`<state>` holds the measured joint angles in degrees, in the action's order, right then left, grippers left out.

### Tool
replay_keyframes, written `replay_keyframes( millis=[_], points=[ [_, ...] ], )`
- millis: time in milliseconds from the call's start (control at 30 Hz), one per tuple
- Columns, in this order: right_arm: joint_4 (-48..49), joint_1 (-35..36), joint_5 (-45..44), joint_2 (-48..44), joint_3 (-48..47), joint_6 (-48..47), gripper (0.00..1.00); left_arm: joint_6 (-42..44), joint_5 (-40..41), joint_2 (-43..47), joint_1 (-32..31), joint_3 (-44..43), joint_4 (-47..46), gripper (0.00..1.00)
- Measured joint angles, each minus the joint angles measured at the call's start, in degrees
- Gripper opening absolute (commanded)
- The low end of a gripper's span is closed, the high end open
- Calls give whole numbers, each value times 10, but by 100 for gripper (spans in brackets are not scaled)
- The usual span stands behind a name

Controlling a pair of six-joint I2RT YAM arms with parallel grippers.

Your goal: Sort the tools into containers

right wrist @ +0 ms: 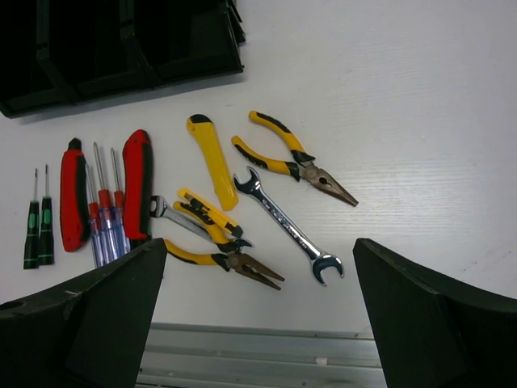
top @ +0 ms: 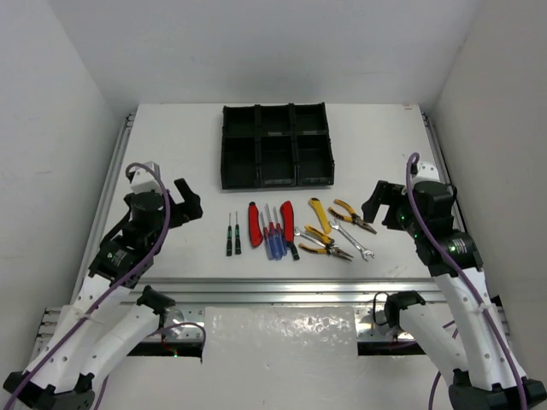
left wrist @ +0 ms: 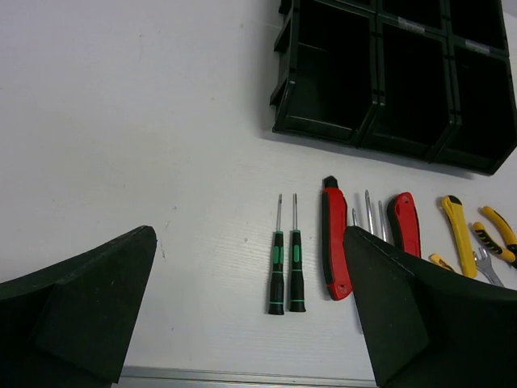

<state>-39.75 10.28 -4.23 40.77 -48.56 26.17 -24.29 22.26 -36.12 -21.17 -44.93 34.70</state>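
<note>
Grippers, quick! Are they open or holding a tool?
Left gripper: open, holding nothing.
Right gripper: open, holding nothing.

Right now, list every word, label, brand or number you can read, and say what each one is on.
No text here can be read.
Organiser tray: pale strips on its dividers, too blurred to read.
Wrench: any stamping on the shank is too small to make out.
</note>
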Motion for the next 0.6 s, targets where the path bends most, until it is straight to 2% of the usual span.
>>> replay_keyframes(
  millis=[167,333,433,600],
  points=[
    [10,0,25,-7,2,9,99,-1,0,17,0,0,0,100],
    [68,0,138,-5,5,45,99,-2,2,25,0,0,-1,100],
    [91,13,207,61,-17,68,99,-2,4,27,0,0,-1,100],
    [98,124,178,217,-89,71,98,-2,4,19,2,0,-1,100]
  ],
)
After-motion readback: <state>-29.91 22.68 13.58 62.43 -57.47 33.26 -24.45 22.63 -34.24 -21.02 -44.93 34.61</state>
